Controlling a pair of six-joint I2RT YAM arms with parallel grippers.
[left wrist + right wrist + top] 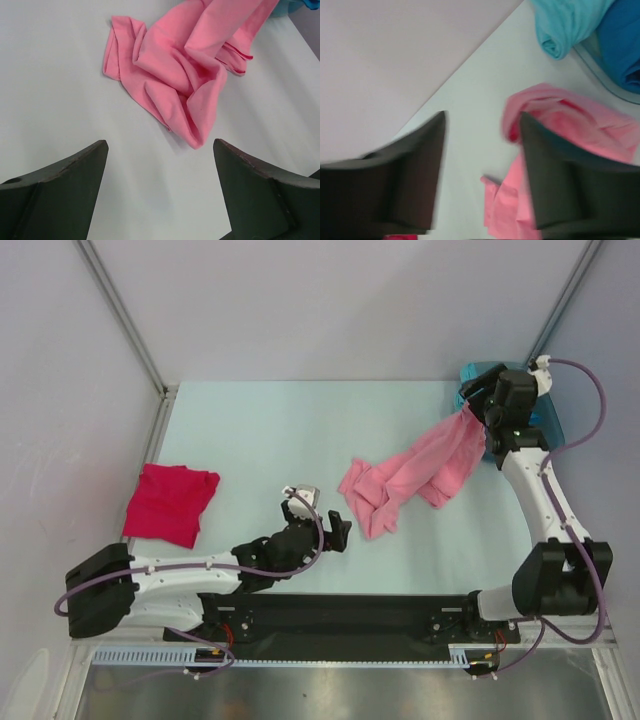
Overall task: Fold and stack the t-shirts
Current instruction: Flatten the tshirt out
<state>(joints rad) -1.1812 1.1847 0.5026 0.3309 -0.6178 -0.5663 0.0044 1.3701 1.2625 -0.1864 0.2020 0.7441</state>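
Right end effector [482, 117]: jaws spread, pink shirt [410, 475] slack beside one jaw, trailing from counter [270, 420] far right corner to middle. Left end effector [160, 145]: spread wide, empty, near crumpled end. Best: pinch single-layer corners, pull flat first.

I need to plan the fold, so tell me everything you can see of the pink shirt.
The pink shirt is light pink soft cloth, unfolded and crumpled, with a darker hem showing. It lies on the table as a long rumpled strip, running from beside the tub at the far right toward the middle. Its bunched end sits ahead of the open left fingers. Its far end is by the open right fingers; whether they touch is unclear.
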